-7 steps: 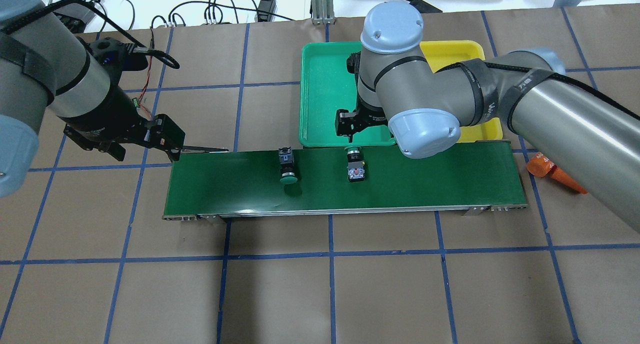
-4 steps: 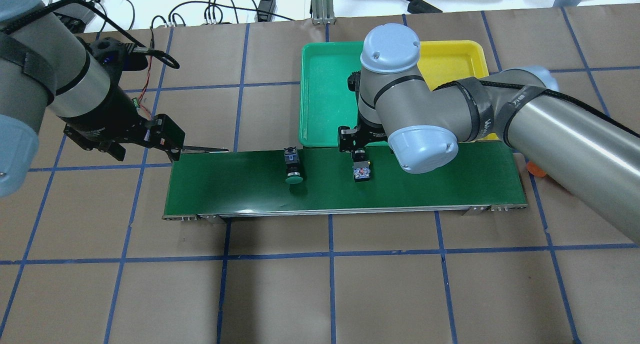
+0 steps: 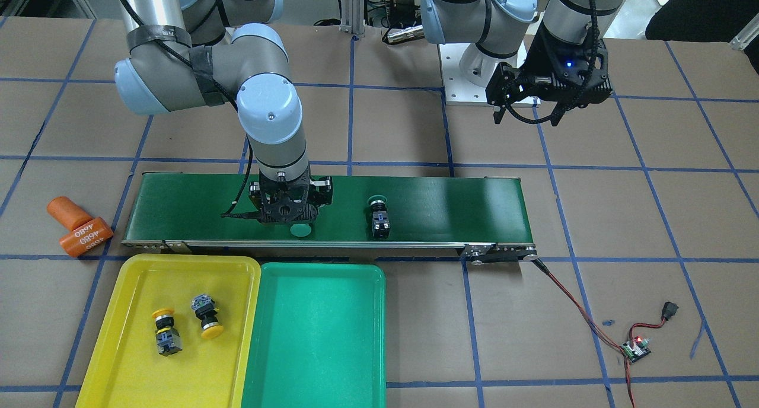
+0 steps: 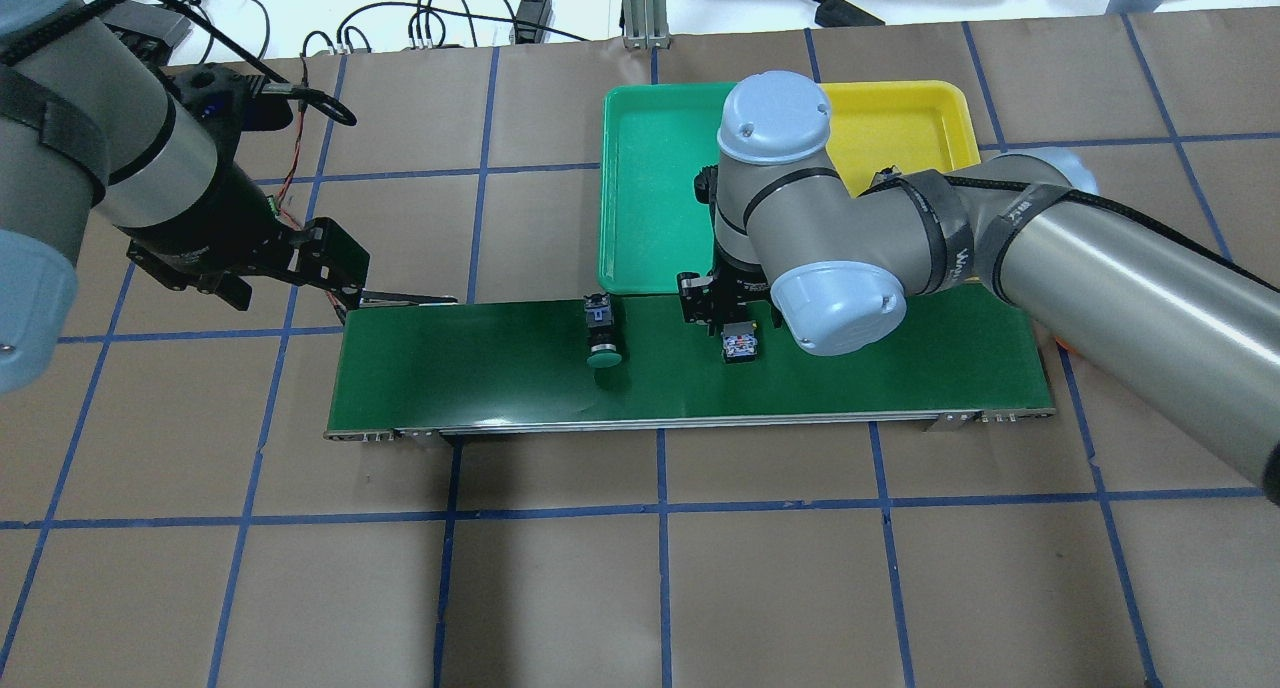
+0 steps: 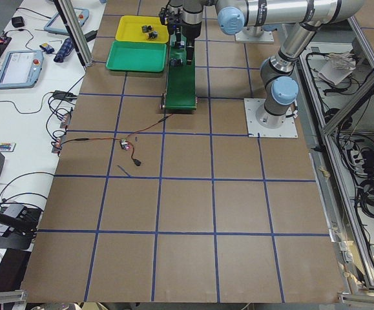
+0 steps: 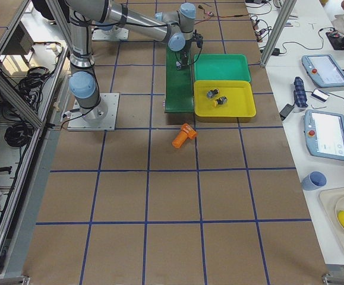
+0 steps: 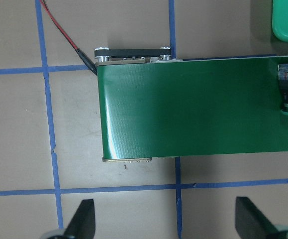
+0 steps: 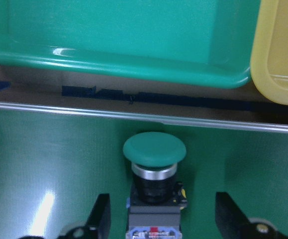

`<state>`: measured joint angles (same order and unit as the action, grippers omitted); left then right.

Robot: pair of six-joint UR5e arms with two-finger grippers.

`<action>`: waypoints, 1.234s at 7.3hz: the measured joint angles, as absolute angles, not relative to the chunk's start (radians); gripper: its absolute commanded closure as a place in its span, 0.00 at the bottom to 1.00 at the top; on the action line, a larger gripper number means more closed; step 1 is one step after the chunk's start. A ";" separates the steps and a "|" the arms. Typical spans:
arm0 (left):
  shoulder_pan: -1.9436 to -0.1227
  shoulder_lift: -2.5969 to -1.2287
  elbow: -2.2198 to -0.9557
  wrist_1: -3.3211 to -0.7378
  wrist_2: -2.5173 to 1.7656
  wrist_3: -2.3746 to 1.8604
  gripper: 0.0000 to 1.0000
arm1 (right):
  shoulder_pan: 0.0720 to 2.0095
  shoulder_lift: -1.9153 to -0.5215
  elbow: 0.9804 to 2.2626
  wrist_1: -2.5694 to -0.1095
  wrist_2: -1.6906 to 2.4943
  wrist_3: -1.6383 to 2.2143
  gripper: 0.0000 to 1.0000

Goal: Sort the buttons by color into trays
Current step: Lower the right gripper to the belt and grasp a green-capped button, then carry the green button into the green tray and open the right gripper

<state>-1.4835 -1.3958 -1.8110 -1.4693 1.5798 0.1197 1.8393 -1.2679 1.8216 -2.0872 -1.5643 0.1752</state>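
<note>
Between the spread fingers (image 8: 103, 215) of your right gripper (image 8: 162, 219) sits a green button (image 8: 154, 149); your left gripper (image 7: 166, 219) gapes wide too.

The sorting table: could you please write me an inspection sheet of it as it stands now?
Surface: table papered brown, blue tape grid; dark-green conveyor belt across it.
Job's things: two yellow buttons lie in the yellow tray; green tray holds none; free green button and straddled green button lie on the belt.
Clutter: two orange cylinders, one marked 4680, beside the belt's end.
Tools: right tool open, straddling one green button; left tool open, holding nothing, by the belt's wired end.
Cables: red-and-black wire runs from the belt to a small controller board.
Surroundings: teach pendants on a side bench.
</note>
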 measured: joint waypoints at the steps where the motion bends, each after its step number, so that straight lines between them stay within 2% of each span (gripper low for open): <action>1: -1.484 -1.396 -1.811 -1.468 1.579 0.120 0.00 | 1.839 -1.260 1.823 -2.094 -1.569 0.171 0.60; 2: -1.484 -1.395 -1.810 -1.468 1.580 0.120 0.00 | 1.839 -1.257 1.824 -2.101 -1.572 0.167 0.83; 3: -1.485 -1.395 -1.810 -1.468 1.580 0.120 0.00 | 1.839 -1.256 1.823 -2.105 -1.574 0.164 1.00; 6: -1.485 -1.394 -1.811 -1.468 1.580 0.120 0.00 | 1.836 -1.262 1.808 -2.107 -1.588 0.149 1.00; 9: -1.485 -1.395 -1.811 -1.466 1.581 0.120 0.00 | 1.826 -1.243 1.674 -2.100 -1.608 0.081 1.00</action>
<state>-1.4849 -1.3946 -1.8112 -1.4657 1.5815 0.1198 1.8261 -1.2430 1.6745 -2.1003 -1.6085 0.0811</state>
